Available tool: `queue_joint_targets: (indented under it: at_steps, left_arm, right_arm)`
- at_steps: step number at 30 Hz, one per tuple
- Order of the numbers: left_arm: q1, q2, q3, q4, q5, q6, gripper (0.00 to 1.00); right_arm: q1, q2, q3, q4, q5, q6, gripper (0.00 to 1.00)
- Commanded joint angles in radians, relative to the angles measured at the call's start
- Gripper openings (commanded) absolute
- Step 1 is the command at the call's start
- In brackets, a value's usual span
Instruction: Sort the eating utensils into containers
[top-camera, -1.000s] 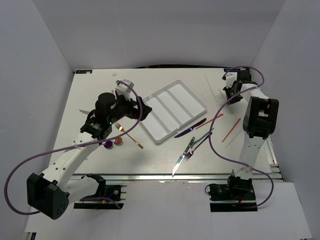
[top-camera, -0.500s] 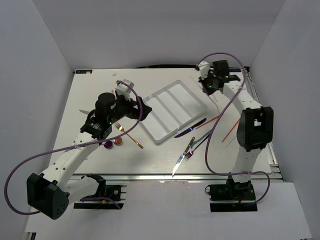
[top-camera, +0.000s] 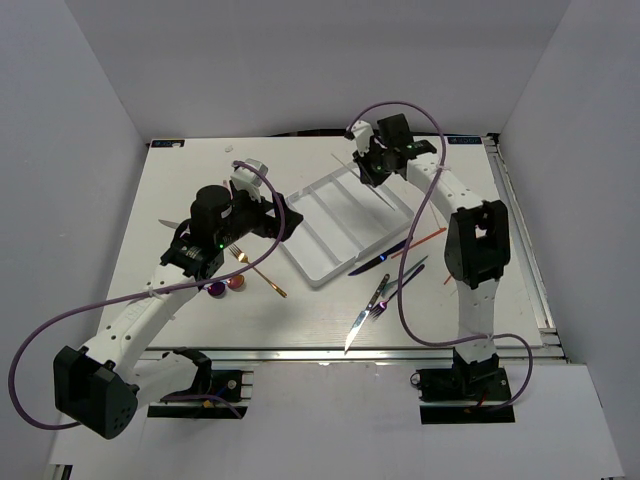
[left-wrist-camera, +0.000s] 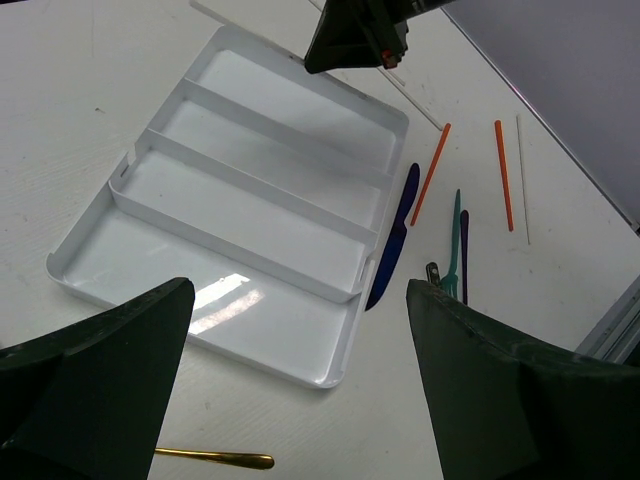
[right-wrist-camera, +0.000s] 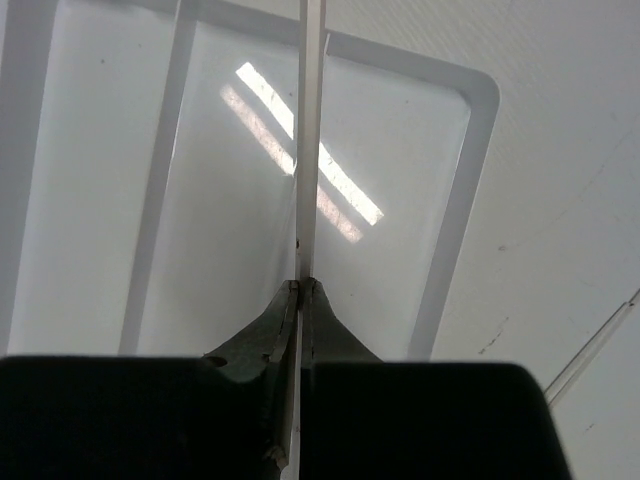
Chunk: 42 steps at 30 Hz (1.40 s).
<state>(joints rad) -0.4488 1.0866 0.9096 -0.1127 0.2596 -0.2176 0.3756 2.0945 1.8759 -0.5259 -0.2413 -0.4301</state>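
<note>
The white cutlery tray (top-camera: 318, 250) lies at the table's middle, its long compartments empty (left-wrist-camera: 250, 200). My right gripper (top-camera: 372, 170) is shut on a thin white chopstick (right-wrist-camera: 312, 100) and holds it above the tray's far-right compartment (right-wrist-camera: 390, 180); it also shows in the left wrist view (left-wrist-camera: 355, 40). My left gripper (top-camera: 285, 222) is open and empty, hovering over the tray's near-left end (left-wrist-camera: 298, 285). A blue knife (top-camera: 380, 258), orange chopsticks (top-camera: 420, 242), forks (top-camera: 385, 295) and a silver knife (top-camera: 357, 325) lie right of the tray.
A gold fork (top-camera: 258, 270), a red-bowled spoon (top-camera: 236, 282) and a purple spoon (top-camera: 215, 290) lie left of the tray under my left arm. A silver utensil (top-camera: 168, 223) pokes out further left. Another white chopstick (left-wrist-camera: 520, 170) lies beyond the orange ones (left-wrist-camera: 503, 175).
My right arm has swung left from the table's far right corner to above the tray, carrying the white chopstick. The left arm has not moved.
</note>
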Motion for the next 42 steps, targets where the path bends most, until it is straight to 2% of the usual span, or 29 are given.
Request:
queue_joint_targets:
  at_steps: [1,5,21,24,28,31,34,38,41,42]
  left_arm:
    - [-0.002,-0.019,0.029,-0.002,-0.014,0.012,0.98]
    - [-0.002,-0.017,0.028,-0.004,-0.011,0.012,0.98]
    - [-0.004,-0.021,0.028,-0.002,-0.013,0.011,0.98]
    - [-0.002,-0.021,0.029,-0.004,-0.013,0.015,0.98]
    - [-0.002,-0.017,0.028,-0.004,-0.014,0.014,0.98]
    - [-0.002,-0.016,0.028,-0.004,-0.014,0.012,0.98]
    - [-0.002,-0.016,0.029,-0.002,-0.014,0.014,0.98]
    - [-0.002,-0.014,0.028,-0.002,-0.014,0.015,0.98]
    - [-0.004,-0.01,0.026,-0.002,-0.013,0.014,0.98]
    - [-0.002,-0.008,0.028,-0.004,-0.011,0.014,0.98]
  right_arm:
    - [-0.004,0.024,0.002,0.0,0.007,0.01,0.0]
    - [-0.007,0.035,-0.044,0.036,0.033,-0.002,0.0]
    - [-0.058,0.121,0.003,0.027,0.068,-0.033,0.02]
    - [-0.058,0.122,-0.003,0.027,0.062,-0.035,0.06]
    - [-0.058,0.125,0.002,0.027,0.057,-0.032,0.23]
    - [-0.058,0.122,0.005,0.027,0.057,-0.03,0.32]
    - [-0.058,0.114,0.006,0.027,0.051,-0.027,0.37]
    - [-0.061,0.098,0.009,0.018,0.036,-0.022,0.38]
    - [-0.089,0.064,0.017,-0.009,-0.048,0.016,0.4]
    - [-0.13,0.052,0.028,-0.023,-0.166,0.04,0.4]
